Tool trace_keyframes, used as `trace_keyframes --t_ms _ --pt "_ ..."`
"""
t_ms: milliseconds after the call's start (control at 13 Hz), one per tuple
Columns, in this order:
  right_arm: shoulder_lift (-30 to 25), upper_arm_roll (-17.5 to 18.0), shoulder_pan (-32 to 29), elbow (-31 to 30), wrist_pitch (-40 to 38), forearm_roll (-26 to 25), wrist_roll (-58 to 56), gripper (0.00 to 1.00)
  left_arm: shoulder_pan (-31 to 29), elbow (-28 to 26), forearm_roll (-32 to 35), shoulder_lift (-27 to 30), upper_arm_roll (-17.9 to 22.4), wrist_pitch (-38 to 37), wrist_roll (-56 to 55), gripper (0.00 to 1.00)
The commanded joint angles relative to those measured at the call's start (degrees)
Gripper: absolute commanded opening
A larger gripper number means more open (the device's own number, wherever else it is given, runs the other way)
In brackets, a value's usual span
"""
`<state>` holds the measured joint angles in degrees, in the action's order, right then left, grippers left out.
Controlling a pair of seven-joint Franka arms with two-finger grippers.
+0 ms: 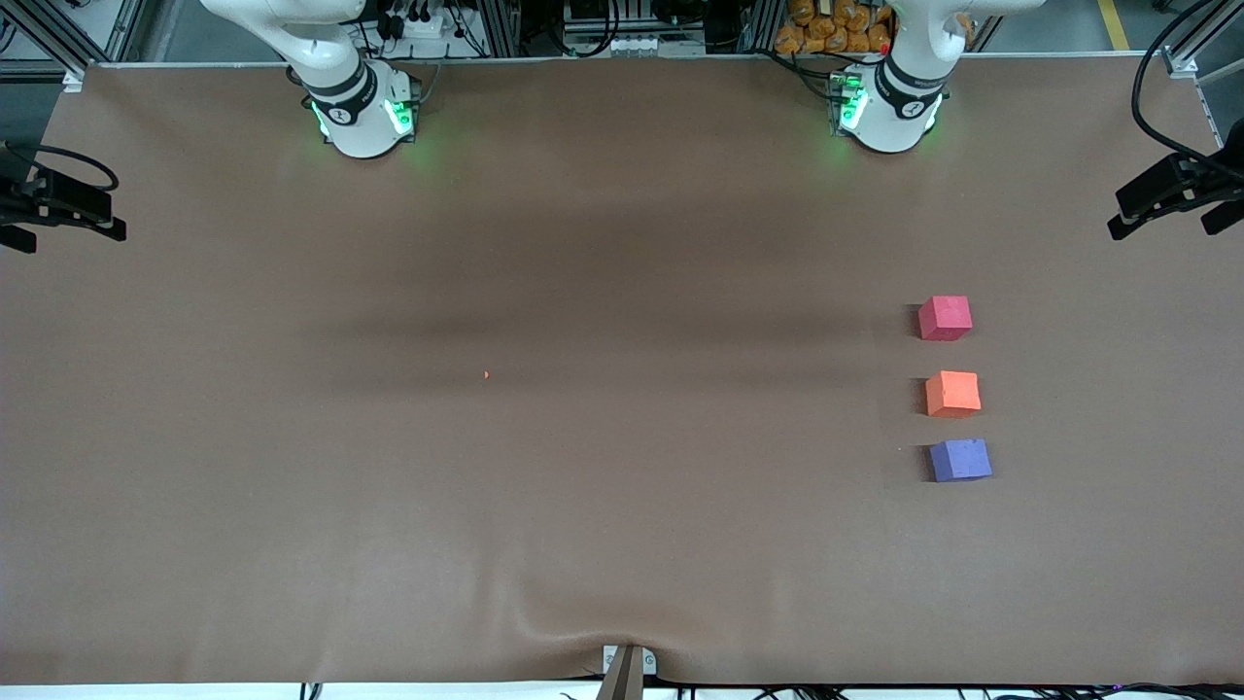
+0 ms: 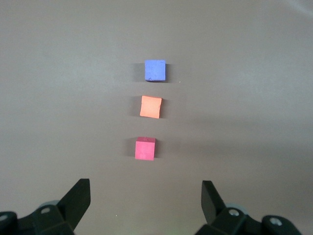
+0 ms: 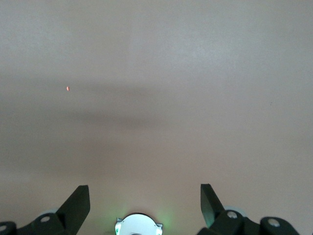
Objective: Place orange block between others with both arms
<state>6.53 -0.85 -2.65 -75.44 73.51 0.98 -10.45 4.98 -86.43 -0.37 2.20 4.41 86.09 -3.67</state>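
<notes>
Purple cube (image 1: 960,460) is lying nearest, orange block (image 1: 952,394) sitting between it and the red-pink cube (image 1: 945,318); left hand (image 2: 145,198) and right hand (image 3: 145,198) are hovering spread wide, empty, above the worktop (image 1: 583,486).

- Honestly nothing readable anywhere: no labels, brands or numbers on the three cubes or the counter (image 1: 583,243).
- Arm bases near the counter's top edge have small round marks, too tiny to read.

— What else is sitting on the table (image 1: 622,243)?
— A tiny orange speck (image 1: 486,374) is lying mid-table. Black grippers are poking in at both ends, and orange bags (image 1: 836,27) are piling up past the edge.
</notes>
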Motion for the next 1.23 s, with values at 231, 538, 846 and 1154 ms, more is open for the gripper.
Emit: trace_keyframes --t_ms 231,538,846,1154 --pt "-0.3 0.1 0.5 0.9 -0.5 -0.5 -0.3 1.0 0.9 -0.9 -0.2 0.7 1.0 0.2 0.6 1.0" --pt "-0.5 0.3 0.5 1.3 -0.9 -0.2 -0.3 1.0 0.4 -0.1 -0.1 0.6 1.0 0.2 0.5 1.0" --pt "-0.6 0.3 0.5 1.7 -1.3 0.0 -0.2 1.0 0.1 0.5 -0.1 0.3 0.9 0.1 0.3 1.0" --pt "-0.6 0.3 1.1 2.0 -3.0 -0.2 -0.2 1.0 0.6 0.3 0.0 -0.2 0.8 0.0 0.2 1.0"
